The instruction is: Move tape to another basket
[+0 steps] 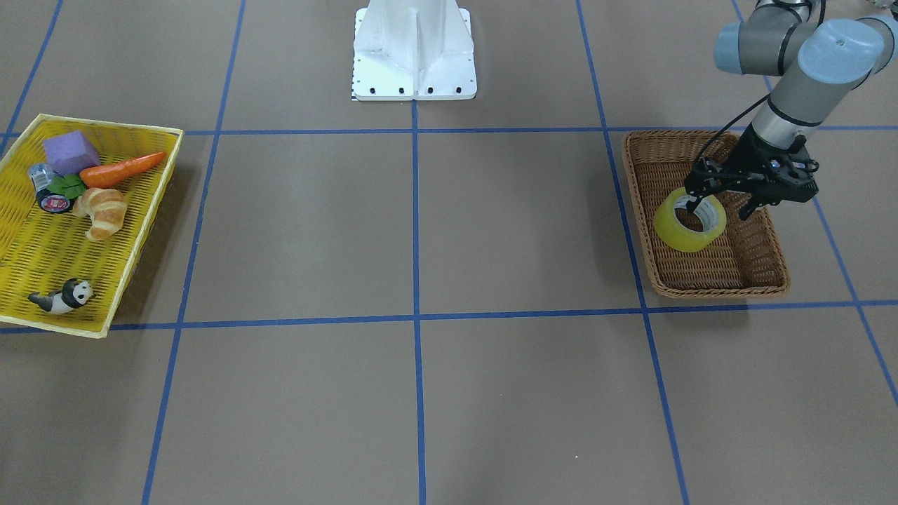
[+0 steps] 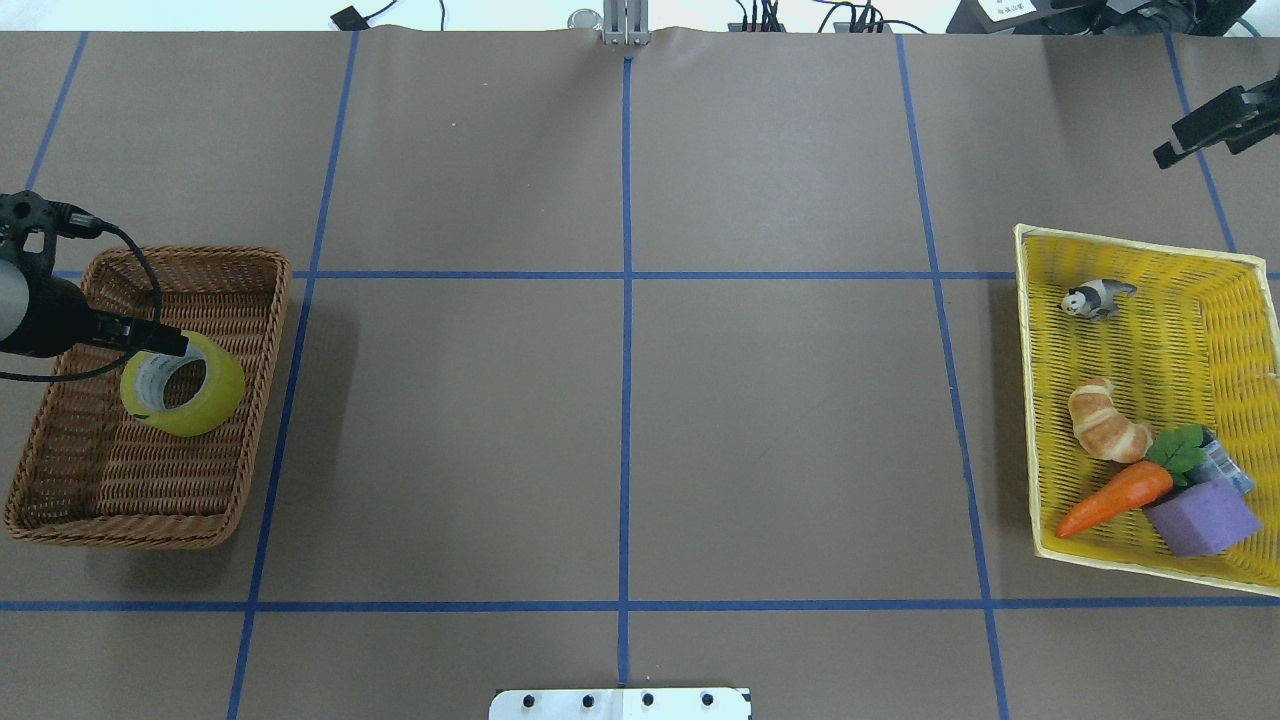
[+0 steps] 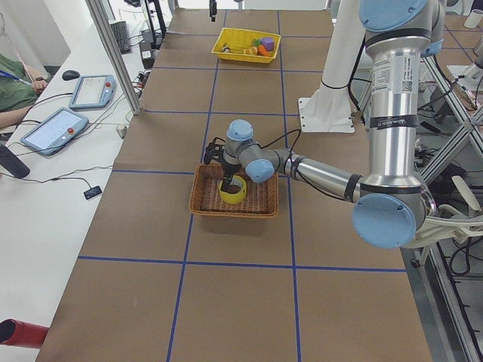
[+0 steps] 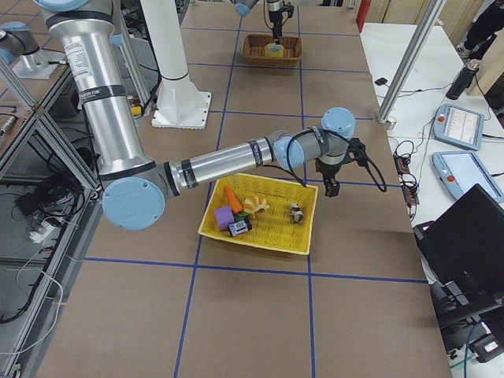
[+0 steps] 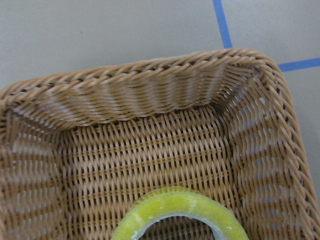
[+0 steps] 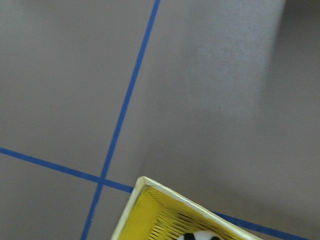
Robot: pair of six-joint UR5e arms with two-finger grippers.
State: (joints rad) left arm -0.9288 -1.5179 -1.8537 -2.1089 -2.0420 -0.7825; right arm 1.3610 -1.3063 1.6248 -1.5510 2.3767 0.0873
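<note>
My left gripper (image 1: 720,209) over basket (image 1: 722,287), at 9 o'clock of table in overhead view. Tape (image 1: 677,235) inside basket, tilted, near its middle. Resting on weave. Jaws spread: both fingers above tape, no squeeze I can see. Transfer looks all but done. Left to do: lift clear. Right gripper (image 4: 331,187) beside yellow tray (image 4: 252,242) at 3 o'clock. Spread.
</note>
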